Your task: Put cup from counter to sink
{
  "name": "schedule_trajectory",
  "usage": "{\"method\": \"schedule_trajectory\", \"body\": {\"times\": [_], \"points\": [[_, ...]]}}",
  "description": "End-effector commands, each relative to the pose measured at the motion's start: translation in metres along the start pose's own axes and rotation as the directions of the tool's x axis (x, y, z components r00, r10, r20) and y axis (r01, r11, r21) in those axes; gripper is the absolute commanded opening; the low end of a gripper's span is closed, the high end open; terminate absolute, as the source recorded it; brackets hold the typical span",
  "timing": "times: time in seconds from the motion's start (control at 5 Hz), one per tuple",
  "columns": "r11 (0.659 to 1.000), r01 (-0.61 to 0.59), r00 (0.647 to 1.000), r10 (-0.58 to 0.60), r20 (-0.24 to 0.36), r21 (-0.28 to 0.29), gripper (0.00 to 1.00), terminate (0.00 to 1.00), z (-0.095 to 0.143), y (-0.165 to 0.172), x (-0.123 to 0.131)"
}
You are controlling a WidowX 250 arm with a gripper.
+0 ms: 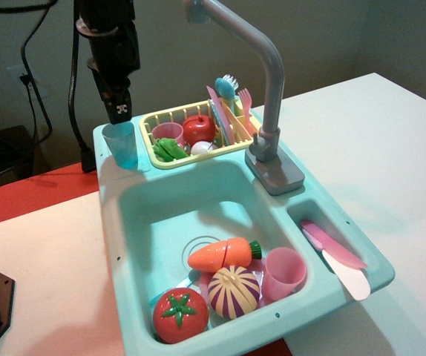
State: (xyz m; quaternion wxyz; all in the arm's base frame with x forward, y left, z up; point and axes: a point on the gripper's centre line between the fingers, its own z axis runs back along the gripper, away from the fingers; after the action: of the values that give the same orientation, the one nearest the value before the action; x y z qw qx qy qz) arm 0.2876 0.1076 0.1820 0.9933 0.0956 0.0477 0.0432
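Cup (121,144) sits upright on the counter (135,165) at the sink's (124,245) back-left corner, just left of the yellow dish rack (191,152), not in the basin. Gripper (118,111) hangs directly above the cup's rim, close to it; can't tell finger spacing or whether it touches from this angle. Basin in front of the cup holds a carrot (224,254), tomato (179,315), striped onion (233,291) and pink cup (283,273); grey faucet (269,89) stands right of the rack.
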Motion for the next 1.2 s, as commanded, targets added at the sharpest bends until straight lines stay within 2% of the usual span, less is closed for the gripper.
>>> {"method": "schedule_trajectory", "body": {"times": [0.0,0.2,0.6,0.8,1.0], "points": [[1.000,-0.015,1.000,0.015,0.016,0.018,1.00,0.00,0.009,0.002,0.000],[1.000,-0.015,1.000,0.014,0.005,0.021,1.00,0.00,0.010,0.003,-0.006],[0.998,-0.007,0.999,0.009,-0.041,0.055,1.00,0.00,-0.024,0.001,-0.008],[0.998,-0.013,1.000,0.014,-0.010,0.061,0.00,0.00,-0.032,0.003,-0.011],[0.998,-0.020,1.000,0.020,0.003,0.062,0.00,0.00,-0.032,0.004,-0.014]]}}
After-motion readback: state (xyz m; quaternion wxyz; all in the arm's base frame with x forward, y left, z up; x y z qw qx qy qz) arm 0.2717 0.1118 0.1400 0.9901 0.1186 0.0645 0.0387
